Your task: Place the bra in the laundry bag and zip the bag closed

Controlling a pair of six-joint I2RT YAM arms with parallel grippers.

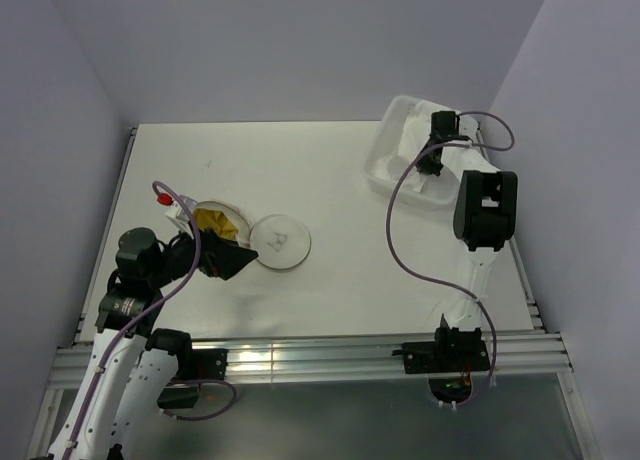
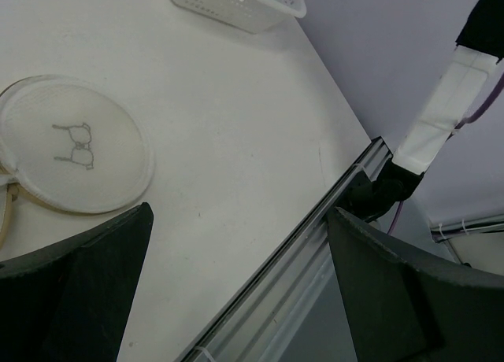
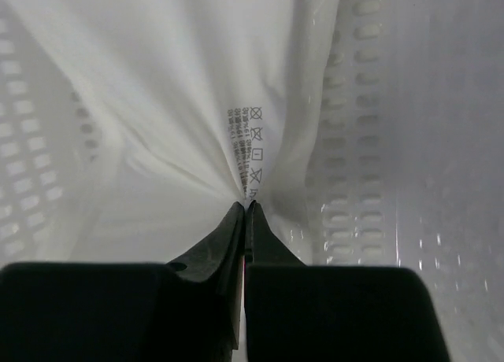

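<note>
White soft-fabric bra (image 3: 157,79) is lying bunched in the white perforated plastic tray (image 3: 378,142), directly beneath and ahead of our right gripper (image 3: 246,208). We are pinching it there, with the jaws pressing fully together on a fold of the cloth just below the small printed care label (image 3: 246,153) and the fabric puckering in toward the fingertips. We are judging this garment to be light, limp and somewhat slippery, so it will be draping and trailing when lifted rather than holding any shape. Loose ends may be catching on the tray wall, though we cannot tell from these views where the straps or cups are lying. A pinch at the label seam is taking only a thin layer, so we are thinking a deeper bite into a thicker gathered fold would be safer. Our left gripper (image 2: 238,214) is hanging with its fingers spread wide and nothing between them. The small round laundry bag (image 2: 75,145) of translucent whitish mesh is lying just beside that gripper, ahead and off to one side, its black spectacles-like mark facing up. It is lying well apart from the right gripper. Seen from above, the bag is looking unzipped, with something yellowish showing inside that we cannot identify.
</note>
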